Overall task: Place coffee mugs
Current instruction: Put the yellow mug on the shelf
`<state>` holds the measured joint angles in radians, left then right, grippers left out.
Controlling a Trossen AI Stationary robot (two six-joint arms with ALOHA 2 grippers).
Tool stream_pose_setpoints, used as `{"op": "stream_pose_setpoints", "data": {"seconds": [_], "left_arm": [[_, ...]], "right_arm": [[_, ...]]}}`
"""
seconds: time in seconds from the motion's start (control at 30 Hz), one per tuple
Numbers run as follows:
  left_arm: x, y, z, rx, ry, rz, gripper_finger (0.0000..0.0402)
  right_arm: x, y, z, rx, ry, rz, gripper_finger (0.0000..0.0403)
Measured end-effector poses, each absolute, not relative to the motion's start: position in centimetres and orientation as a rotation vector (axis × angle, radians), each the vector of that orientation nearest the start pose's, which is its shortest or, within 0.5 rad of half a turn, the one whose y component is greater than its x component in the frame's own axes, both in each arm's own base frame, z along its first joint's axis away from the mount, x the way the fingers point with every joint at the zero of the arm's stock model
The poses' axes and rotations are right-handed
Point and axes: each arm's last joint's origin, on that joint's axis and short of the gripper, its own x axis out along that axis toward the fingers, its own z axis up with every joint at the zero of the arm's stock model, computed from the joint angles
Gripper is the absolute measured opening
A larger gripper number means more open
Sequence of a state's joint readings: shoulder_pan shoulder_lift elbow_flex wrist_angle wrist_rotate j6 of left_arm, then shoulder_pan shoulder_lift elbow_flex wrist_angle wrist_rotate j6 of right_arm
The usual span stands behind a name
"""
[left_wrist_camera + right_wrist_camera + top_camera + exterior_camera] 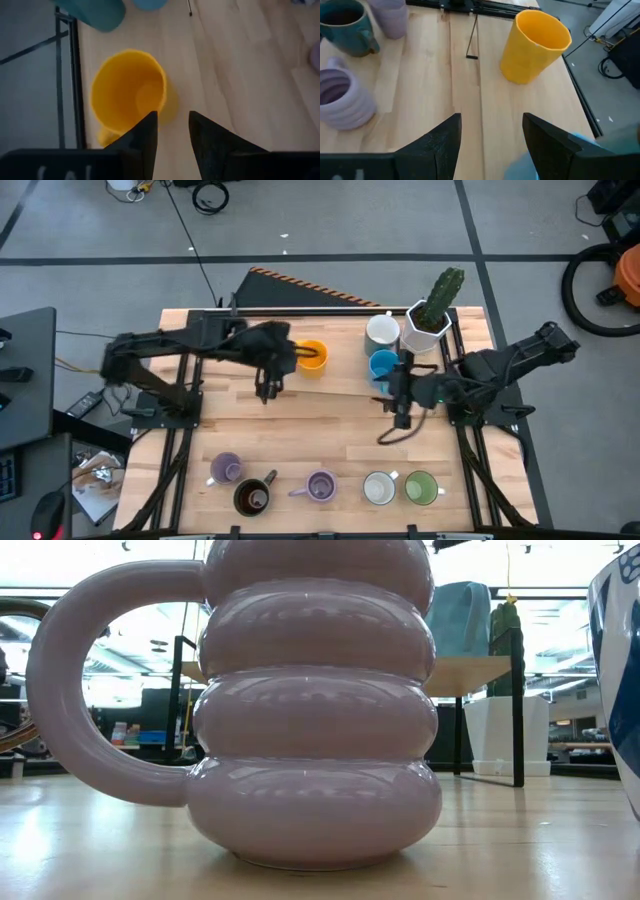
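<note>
The orange mug [312,358] stands on its base near the table's far edge and shows from above in the left wrist view [127,90]. My left gripper [268,385] hovers just to its left and nearer, open with a narrow gap [172,125], touching nothing. The blue mug [384,366] and a white mug [381,330] stand far right. My right gripper [402,405] is open [490,135] just near of the blue mug. Along the near edge stand a lavender mug [226,470], the dark brown mug [252,497], a ribbed lavender mug [320,486], a white mug [379,488] and the green mug [421,487].
A white hexagonal pot with a cactus [430,320] stands at the far right corner just right of the white mug. My right gripper's own dark cord [398,432] hangs in a loop above the wood. Bare wood lies across the table's middle [320,420]. The ribbed lavender mug [310,700] fills the low view.
</note>
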<state>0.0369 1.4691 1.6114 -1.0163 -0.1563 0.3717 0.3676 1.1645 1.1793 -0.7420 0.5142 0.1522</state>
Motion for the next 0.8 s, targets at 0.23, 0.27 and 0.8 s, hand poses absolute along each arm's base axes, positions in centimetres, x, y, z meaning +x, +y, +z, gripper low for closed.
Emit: {"op": "stream_pose_setpoints", "data": {"seconds": [0.23,0.27,0.8], "left_arm": [[24.8,0.5,35.9,0.259,0.792,0.069,0.0116],[24.4,0.4,35.5,0.241,0.776,0.075,0.0116],[18.7,-0.4,31.5,0.205,0.353,0.087,0.0116]], "right_arm": [[24.8,5.0,34.2,-0.154,0.629,-0.152,0.0216],[25.0,4.7,34.2,-0.151,0.629,-0.150,0.0216],[31.8,2.7,37.2,-0.254,0.669,-0.121,0.0216]]}}
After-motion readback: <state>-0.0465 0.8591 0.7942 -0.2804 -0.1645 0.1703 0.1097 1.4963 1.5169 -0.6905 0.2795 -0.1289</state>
